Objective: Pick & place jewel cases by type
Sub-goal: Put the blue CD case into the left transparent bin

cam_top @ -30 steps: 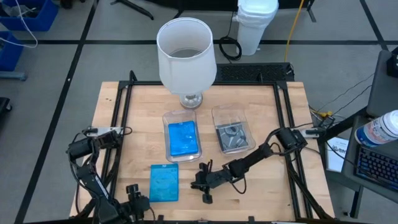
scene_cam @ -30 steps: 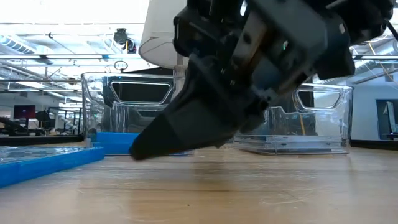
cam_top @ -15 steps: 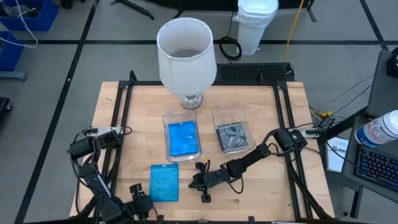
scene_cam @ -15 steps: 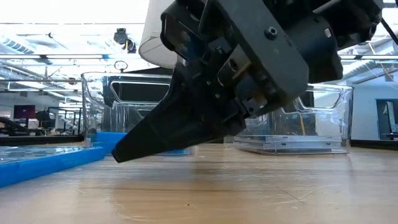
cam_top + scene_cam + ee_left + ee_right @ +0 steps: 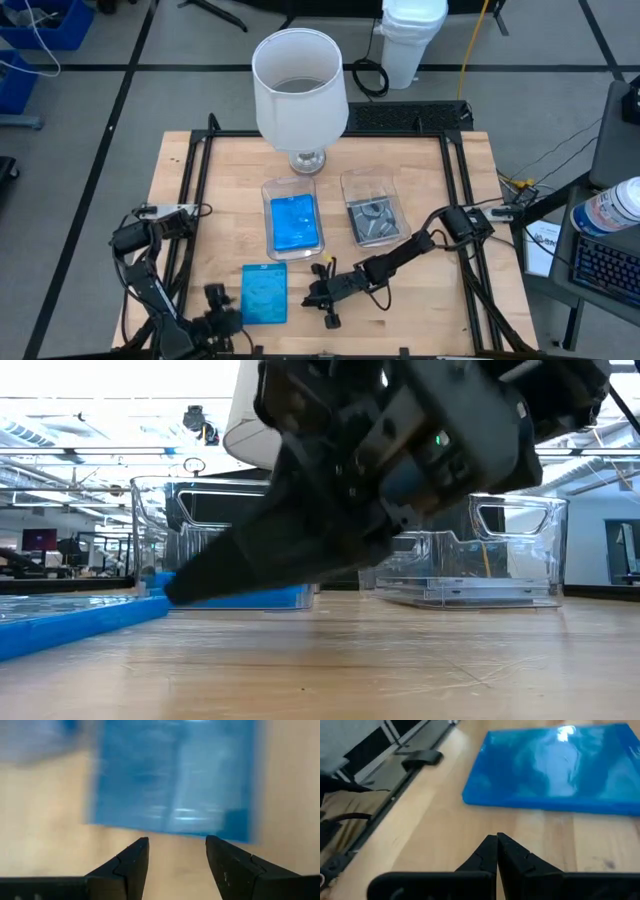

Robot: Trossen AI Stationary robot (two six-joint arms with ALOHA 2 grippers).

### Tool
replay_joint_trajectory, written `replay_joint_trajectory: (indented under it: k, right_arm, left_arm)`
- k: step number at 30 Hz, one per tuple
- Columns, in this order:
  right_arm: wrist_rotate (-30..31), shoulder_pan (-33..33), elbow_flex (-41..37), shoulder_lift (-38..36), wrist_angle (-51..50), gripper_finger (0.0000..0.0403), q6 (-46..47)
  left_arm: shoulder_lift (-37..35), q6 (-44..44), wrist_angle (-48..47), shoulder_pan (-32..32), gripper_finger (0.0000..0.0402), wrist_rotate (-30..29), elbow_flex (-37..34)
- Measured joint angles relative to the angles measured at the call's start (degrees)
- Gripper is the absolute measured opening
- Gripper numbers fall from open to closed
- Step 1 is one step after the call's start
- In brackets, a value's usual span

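A bright blue jewel case (image 5: 264, 293) lies flat on the tabletop (image 5: 430, 190) near its front edge, long axis running front to back, with the left claw (image 5: 175, 851) just short of its near end, fingers parted and empty. The right claw (image 5: 496, 851), shut and holding nothing, sits just beside the case's right edge. The left arm looks better lined up for the pick.
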Motion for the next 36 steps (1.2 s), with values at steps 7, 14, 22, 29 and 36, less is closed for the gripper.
replay_joint_trajectory:
  k: [7, 14, 22, 29, 36]
  right_arm:
    - [1.9, 2.6, 4.1, 0.0, -4.5, 0.0004, -7.9]
    - [3.7, 3.5, 7.3, 0.0, -4.4, 0.0004, -11.7]
    - [3.5, 3.5, 7.6, 0.8, -2.9, 0.0004, -12.5]
    - [1.9, 3.5, 10.9, 6.7, -4.0, 0.0004, -12.6]
    - [11.1, 3.5, 13.7, 7.7, -7.9, 0.0004, -13.6]
  left_arm:
    - [-0.9, -15.9, -18.7, 3.4, 0.0202, -7.6, 0.1]
    - [-1.6, -15.9, -17.0, 12.4, 0.0202, -3.5, -8.8]
    - [-6.6, -8.9, -12.3, 18.4, 0.0199, -2.6, -13.1]
    - [-14.8, -3.9, -2.7, 19.3, 0.0116, -1.2, -19.4]
    - [-23.8, -18.0, -2.0, 11.7, 0.0012, -0.3, -24.0]
